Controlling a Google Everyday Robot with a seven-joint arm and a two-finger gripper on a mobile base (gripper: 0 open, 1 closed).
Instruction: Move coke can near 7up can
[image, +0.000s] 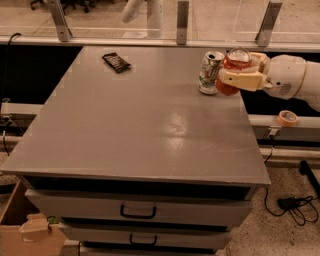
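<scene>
- Nearest me, the drawers (137, 210) sit under the counter (125, 135).
- Farther back, my tool (234, 69) pinches the coke can (228, 89) just right of the upright 7up can (209, 74).
- A dark packet (116, 62) lies well left of the 7up can, slightly beyond.

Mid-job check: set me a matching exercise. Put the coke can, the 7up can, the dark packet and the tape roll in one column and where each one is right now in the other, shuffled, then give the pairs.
Things:
1. coke can
2. 7up can
3. dark packet
4. tape roll

Places:
A. far left part of the table top
B. on the ledge to the right of the table
C. clamped in the tool, at the table's far right edge
D. on the table, just to the camera's left of the held can

Pairs: 1-C, 2-D, 3-A, 4-B
</scene>
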